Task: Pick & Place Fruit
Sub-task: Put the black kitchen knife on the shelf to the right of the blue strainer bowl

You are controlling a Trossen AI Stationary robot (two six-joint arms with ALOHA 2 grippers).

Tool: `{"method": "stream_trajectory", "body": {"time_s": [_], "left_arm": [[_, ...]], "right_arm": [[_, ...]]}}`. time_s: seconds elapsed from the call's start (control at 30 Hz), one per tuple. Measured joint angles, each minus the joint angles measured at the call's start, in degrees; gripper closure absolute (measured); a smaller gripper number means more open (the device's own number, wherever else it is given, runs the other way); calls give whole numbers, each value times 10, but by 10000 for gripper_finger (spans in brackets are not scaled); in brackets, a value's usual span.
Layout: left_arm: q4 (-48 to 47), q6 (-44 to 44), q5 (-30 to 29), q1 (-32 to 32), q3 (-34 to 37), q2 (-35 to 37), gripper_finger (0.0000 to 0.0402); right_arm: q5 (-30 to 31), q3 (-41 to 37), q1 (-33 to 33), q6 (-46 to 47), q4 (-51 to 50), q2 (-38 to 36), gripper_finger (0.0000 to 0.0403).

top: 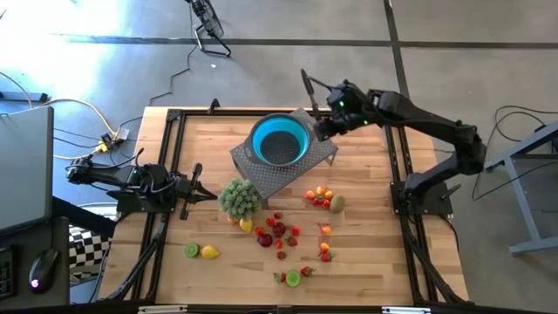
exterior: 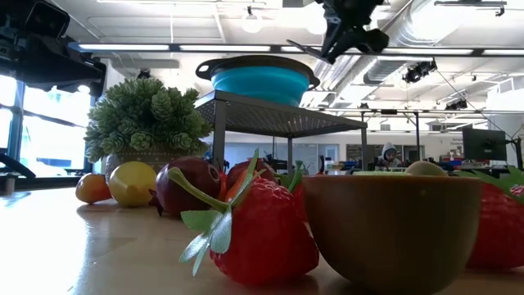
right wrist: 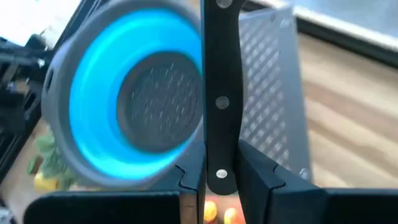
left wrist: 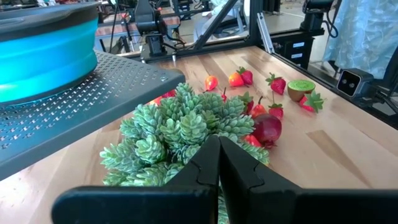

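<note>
Right claw [right wrist: 217, 180] clamps black-handled knife [right wrist: 217, 93] above blue bowl [top: 280, 139]; left claw [left wrist: 219, 163] shut, empty, near plant [top: 239, 197]. Fruit [top: 279, 231] scattered on table [top: 366, 262]. Risk: knife slips, knocks bowl off stand [top: 305, 170].

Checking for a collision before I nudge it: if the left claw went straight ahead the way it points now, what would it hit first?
Most likely the plant. The left claw, shut, points straight at its leaves, which sit just ahead of the fingertips; the fruit lies beyond. How small the gap is I can't tell.
</note>
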State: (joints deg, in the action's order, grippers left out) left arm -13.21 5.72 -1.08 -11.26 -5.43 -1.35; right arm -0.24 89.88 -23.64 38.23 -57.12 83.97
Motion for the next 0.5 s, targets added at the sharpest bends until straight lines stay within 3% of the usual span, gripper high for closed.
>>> {"method": "stream_trajectory", "body": {"time_s": [0.2, 0.5], "left_arm": [[0, 0, 0, 0, 0, 0, 401], [0, 0, 0, 0, 0, 0, 401]], "right_arm": [[3, 73, -31, -10, -87, 36, 350], [2, 75, -62, 7, -187, 68, 350]]}}
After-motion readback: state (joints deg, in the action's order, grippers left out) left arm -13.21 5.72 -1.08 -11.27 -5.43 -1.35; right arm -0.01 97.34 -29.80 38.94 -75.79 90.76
